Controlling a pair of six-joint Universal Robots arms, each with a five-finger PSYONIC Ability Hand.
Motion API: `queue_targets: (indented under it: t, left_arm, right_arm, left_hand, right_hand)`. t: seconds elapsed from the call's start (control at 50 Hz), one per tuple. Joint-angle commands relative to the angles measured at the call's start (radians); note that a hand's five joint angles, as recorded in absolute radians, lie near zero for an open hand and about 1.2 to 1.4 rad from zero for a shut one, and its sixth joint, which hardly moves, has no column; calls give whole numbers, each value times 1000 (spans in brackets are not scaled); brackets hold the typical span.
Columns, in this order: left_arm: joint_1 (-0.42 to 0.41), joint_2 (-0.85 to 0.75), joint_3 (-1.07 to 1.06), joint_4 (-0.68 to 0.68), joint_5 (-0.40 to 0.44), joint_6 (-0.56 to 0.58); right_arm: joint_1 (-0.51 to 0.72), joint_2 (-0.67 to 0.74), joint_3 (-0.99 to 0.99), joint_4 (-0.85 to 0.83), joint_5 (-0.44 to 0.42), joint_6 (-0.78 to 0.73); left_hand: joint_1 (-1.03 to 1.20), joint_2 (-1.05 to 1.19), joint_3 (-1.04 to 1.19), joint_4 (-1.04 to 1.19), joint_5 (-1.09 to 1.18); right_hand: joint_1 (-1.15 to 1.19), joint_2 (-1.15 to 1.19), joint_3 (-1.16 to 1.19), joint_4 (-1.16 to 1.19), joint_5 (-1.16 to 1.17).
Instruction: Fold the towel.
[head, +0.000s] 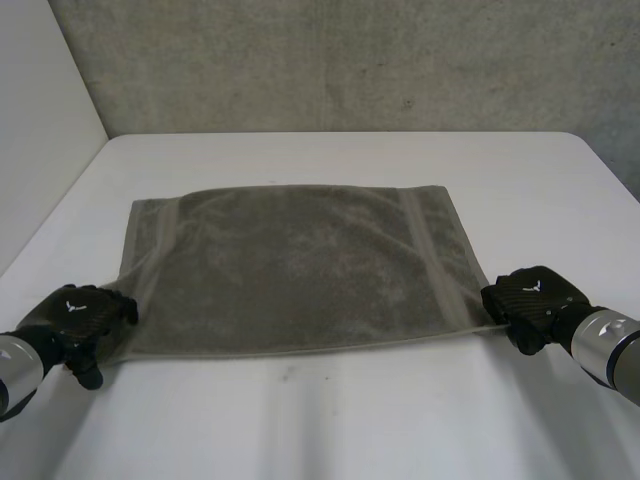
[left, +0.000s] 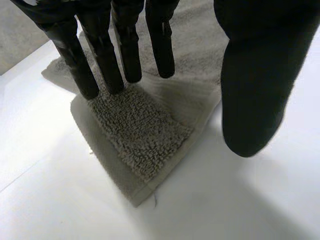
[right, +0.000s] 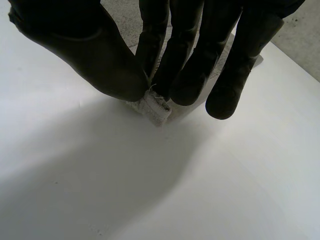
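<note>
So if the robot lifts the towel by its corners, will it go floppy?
Probably floppy: the towel is soft, loopy cloth lying limp on the table. Held at two corners, its middle would likely sag. It shouldn't slip much, since the right hand pinches a fuzzy corner.

No word or number can be read. A small white emblem (head: 70, 306), not legible as letters, stands on the back of the left hand (head: 88, 316) at the towel's (head: 300, 265) near-left corner. A matching one stands on the right hand (head: 542, 299) at its near-right corner.
</note>
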Motion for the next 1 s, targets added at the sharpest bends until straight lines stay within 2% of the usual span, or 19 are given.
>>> queue_targets:
  t: [0.02, 0.4, 0.48, 0.6, 0.7, 1.0]
  left_arm:
    - [1, -55, 5, 101, -1, -10]
    - [-19, -135, 24, 201, -1, -23]
    - [-30, -154, 37, 228, -1, -46]
    - [-33, -160, 48, 242, -1, -79]
    - [-34, -160, 57, 245, -1, -102]
    - [-31, -56, 37, 202, -18, -112]
  right_arm:
    - [0, 2, 3, 1, -2, 0]
    - [2, 13, 4, 0, -2, -2]
    - [2, 13, 4, 0, 0, -2]
    - [2, 13, 4, 0, -2, -2]
    - [2, 13, 4, 0, 0, -2]
    - [-5, -32, -20, 54, -3, -31]
  left_hand:
    - [149, 151, 155, 155, 153]
    - [408, 410, 413, 413, 411]
    - [528, 530, 533, 533, 531]
    - [596, 598, 601, 601, 599]
    - [859, 861, 864, 865, 863]
    - [877, 879, 882, 883, 881]
  right_hand:
    - [64, 71, 53, 57, 54]
    - [64, 71, 53, 57, 54]
    - [64, 71, 53, 57, 54]
    - [64, 71, 53, 57, 54]
    - [64, 71, 53, 57, 54]
    - [64, 71, 53, 57, 54]
